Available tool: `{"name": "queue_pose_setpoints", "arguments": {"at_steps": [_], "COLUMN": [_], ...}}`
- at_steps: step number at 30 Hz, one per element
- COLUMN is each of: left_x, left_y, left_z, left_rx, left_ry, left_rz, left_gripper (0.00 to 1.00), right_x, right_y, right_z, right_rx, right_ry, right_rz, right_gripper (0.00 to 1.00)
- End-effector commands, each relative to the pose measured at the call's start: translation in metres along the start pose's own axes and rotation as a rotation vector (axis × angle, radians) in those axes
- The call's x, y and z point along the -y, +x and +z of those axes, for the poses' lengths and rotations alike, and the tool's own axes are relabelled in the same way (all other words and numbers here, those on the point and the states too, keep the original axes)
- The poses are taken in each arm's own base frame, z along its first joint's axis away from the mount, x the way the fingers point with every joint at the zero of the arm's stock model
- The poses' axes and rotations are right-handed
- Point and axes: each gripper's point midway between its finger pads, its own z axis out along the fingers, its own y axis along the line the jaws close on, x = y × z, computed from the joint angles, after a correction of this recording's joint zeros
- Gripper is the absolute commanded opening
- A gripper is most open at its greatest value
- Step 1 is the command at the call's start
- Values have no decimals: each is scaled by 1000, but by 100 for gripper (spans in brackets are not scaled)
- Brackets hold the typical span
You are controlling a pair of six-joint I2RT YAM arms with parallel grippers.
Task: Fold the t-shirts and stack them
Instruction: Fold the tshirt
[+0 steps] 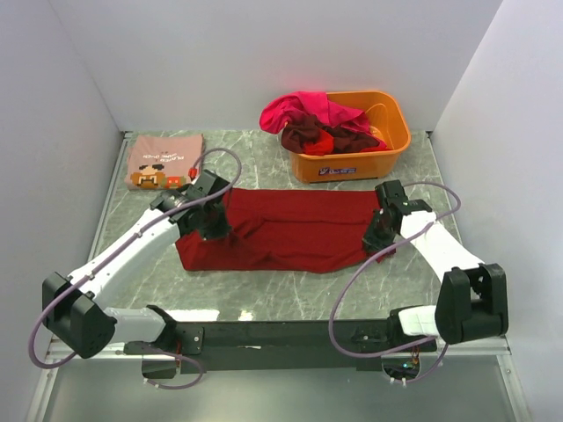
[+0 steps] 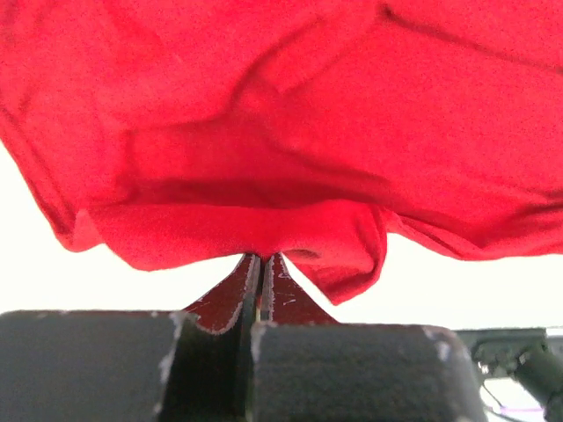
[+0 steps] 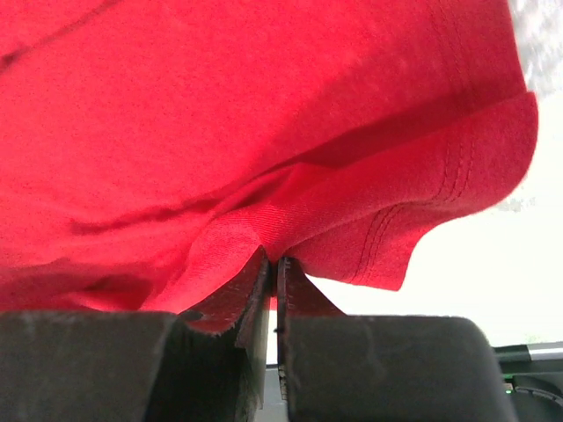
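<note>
The step in hand is a fold of the red tee [image 1: 295, 230], which lies spread lengthwise across the middle of the table [image 1: 290, 297]. The left end effector [image 2: 262, 262] is pressed together on a bunch of cloth at the tee's left end, and the right end effector [image 3: 274, 262] is likewise pinching the hemmed edge at its right end. In both wrist views the cloth rises from the closed tips, so the 2 held ends seem to be lifted while the near edge rests on the table.

The next move likely calls for both arms to carry their edges together, level and at an even pace, over the rest of the tee, then lay them down square before letting go. Uneven travel would skew the fold or drag the whole tee.

A pink tee [image 1: 164, 160] lies folded at the far left, just beyond the left arm, and is probably the start of the stack. The orange tub [image 1: 387, 151] stands just behind the red tee, with more tees [image 1: 317, 123] heaped in it and spilling over its left rim. A high, far swing could brush either
</note>
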Motion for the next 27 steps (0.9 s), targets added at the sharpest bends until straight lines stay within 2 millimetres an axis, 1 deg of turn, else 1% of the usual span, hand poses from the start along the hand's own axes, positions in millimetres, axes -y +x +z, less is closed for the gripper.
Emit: {"name": "queue_pose_setpoints", "arguments": {"at_steps": [1,4,5,6,8,10,11,13,14,16,17,19,20,21,22,23,24,25,26,27], "left_x": [4,9,8,11,12,12,8,3,2,-1,-5,-12,-15,-18,-22,-23,-28,-28,-32,-35], "left_y": [-38,-52,-58,-65,-73,-81,-84,-94,-96,-104,-106,-110,-108,-108,-106,-105,-98,-93,-86,-78], "left_z": [-7,-3,0,1,5,11,16,20,25,27,32,36,41,41,42,39,39,38,33,31], "left_rx": [123,170,187,212,229,251,251,274,273,288,290,292,277,272,268,268,251,234,226,207], "left_ry": [-9,-1,-12,3,9,-3,-22,-54,-67,-87,-104,-128,-149,-163,-181,-181,-195,-187,-181,-180], "left_rz": [5,-15,-26,-39,-60,-68,-67,-84,-81,-101,-116,-136,-142,-149,-151,-155,-154,-157,-159,-158], "left_gripper": [1,1,1,1,1,1,1,1,1,1,1,1,1,1,1,1,1,1,1,1], "right_x": [-13,-21,-27,-30,-39,-41,-44,-45,-48,-48,-49,-40,-35,-31,-30,-26,-24,-22,-11,-4], "right_y": [-15,-24,-29,-32,-36,-39,-44,-49,-52,-55,-57,-59,-58,-57,-54,-47,-42,-39,-23,-16], "right_z": [-8,-8,-8,-8,-5,-1,0,4,4,9,9,16,17,18,18,19,18,13,14,11], "right_rx": [19,26,40,42,35,27,40,48,55,56,61,67,58,54,47,28,19,22,-21,-33], "right_ry": [-33,-43,-61,-70,-103,-92,-96,-90,-96,-85,-81,-30,-7,7,8,13,12,6,33,52], "right_rz": [-31,-34,-31,-24,-24,-28,-25,-19,-19,-12,-11,-3,-1,3,4,4,7,13,9,7], "right_gripper": [8,9,10,10,10,11,11,11,11,11,11,11,11,6,4,3,4,4,5,5]}}
